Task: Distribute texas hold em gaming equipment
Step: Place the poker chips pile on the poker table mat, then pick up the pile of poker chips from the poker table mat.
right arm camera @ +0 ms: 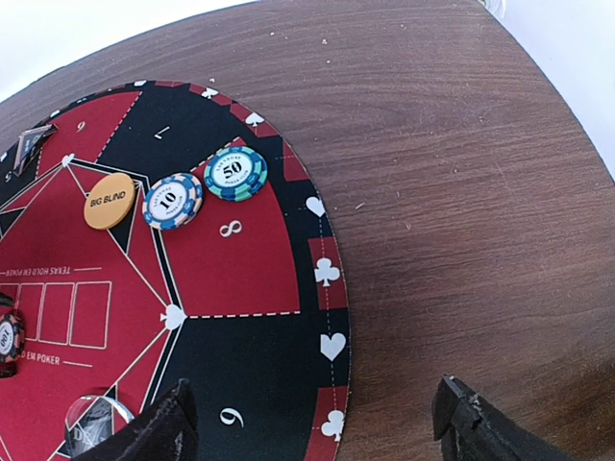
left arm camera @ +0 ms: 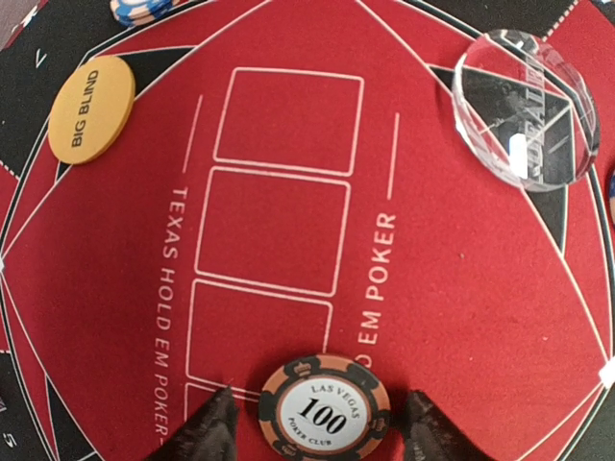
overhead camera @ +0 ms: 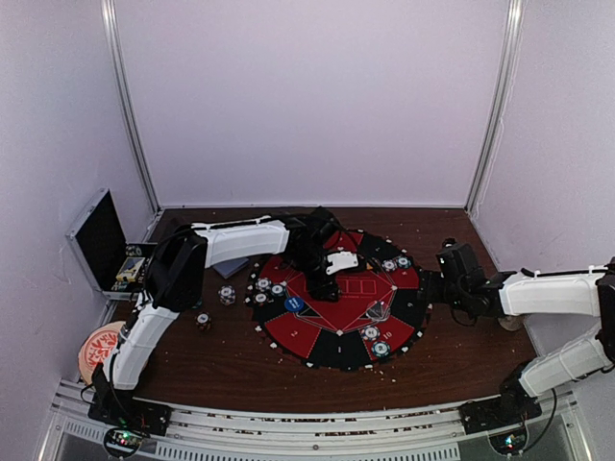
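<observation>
An orange-and-black 100 chip (left arm camera: 323, 411) lies flat on the red centre of the round mat (left arm camera: 452, 317). My left gripper (left arm camera: 320, 403) stands open around it, with a gap between its left finger and the chip. An orange Big Blind button (left arm camera: 91, 109) and a clear disc (left arm camera: 524, 106) lie farther out on the mat. In the right wrist view a blue 10 chip (right arm camera: 173, 201) and a teal 50 chip (right arm camera: 235, 173) sit by the Big Blind button (right arm camera: 109, 201). My right gripper (right arm camera: 315, 389) hangs open over the mat's edge, holding nothing.
Several chips (overhead camera: 262, 285) cluster at the mat's left rim and two chips (overhead camera: 370, 332) near its front. A blue button (overhead camera: 294, 303) lies on the mat (overhead camera: 317, 331). Two loose chips (overhead camera: 227, 294) rest on the wood. An open metal case (overhead camera: 101, 240) stands far left.
</observation>
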Controlling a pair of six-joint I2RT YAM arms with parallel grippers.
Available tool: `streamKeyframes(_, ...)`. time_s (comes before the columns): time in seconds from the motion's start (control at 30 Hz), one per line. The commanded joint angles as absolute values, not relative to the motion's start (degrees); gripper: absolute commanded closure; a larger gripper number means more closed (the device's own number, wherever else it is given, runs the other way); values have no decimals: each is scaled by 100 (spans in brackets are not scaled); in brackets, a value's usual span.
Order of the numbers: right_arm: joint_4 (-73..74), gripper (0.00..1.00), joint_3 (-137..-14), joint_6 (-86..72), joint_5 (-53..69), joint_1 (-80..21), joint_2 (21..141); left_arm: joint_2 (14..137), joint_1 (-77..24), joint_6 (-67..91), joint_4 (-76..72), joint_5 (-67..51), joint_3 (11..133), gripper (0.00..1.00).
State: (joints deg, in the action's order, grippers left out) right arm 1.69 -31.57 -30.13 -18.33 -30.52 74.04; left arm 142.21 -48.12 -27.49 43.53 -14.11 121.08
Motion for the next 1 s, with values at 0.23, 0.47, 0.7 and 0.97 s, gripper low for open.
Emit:
streamKeyframes(0.23,203,14,-3568,-2994,-1810,-3217,7490,13700,-4830,-2770,4287,-1267,11729,13)
streamKeyframes(0.47,788,12,-4741,-3019,-1987,-3723,8232,12567,-4527,-2653,4270,-1262,11045,2)
streamKeyframes(0.7,1173,8,-6380,-2928,-2012,-4272,9875,11296,-3623,-2566,3781,-1785,9623,2)
streamKeyframes(0.97,1586,8,-8116,-3020,-1792,-4660,11788,10119,-2348,-2668,3398,-2500,8090,2)
